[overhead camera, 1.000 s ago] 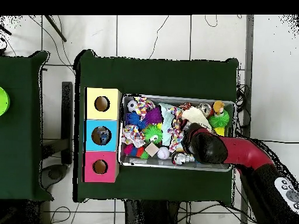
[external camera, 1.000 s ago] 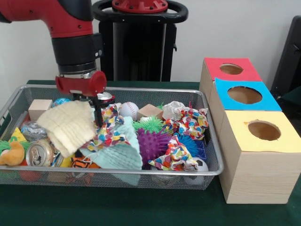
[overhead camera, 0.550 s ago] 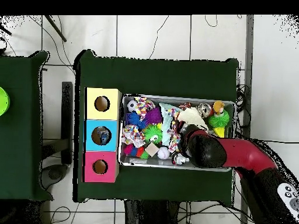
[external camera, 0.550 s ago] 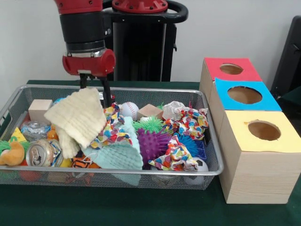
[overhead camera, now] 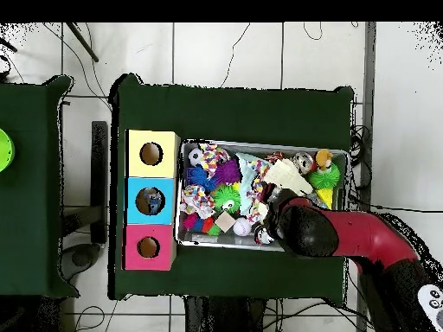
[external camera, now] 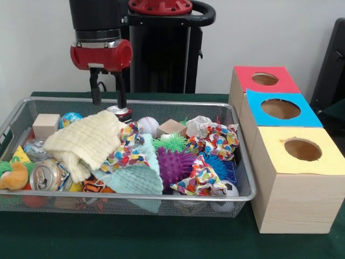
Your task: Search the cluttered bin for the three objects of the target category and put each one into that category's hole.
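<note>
The claw point(external camera: 108, 91) hung released and empty above the bin's point(external camera: 178, 103) far edge, over the cream cloth point(external camera: 83, 141) lying among the clutter.

Lab: floor cables point(overhead camera: 260, 39), robot pedestal point(external camera: 160, 48)

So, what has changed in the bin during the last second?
The gripper rose out of the bin, open and empty. The cream cloth, which it had lifted, dropped back and settled lower on the clutter. The balls, can and boxes stayed put.
</note>
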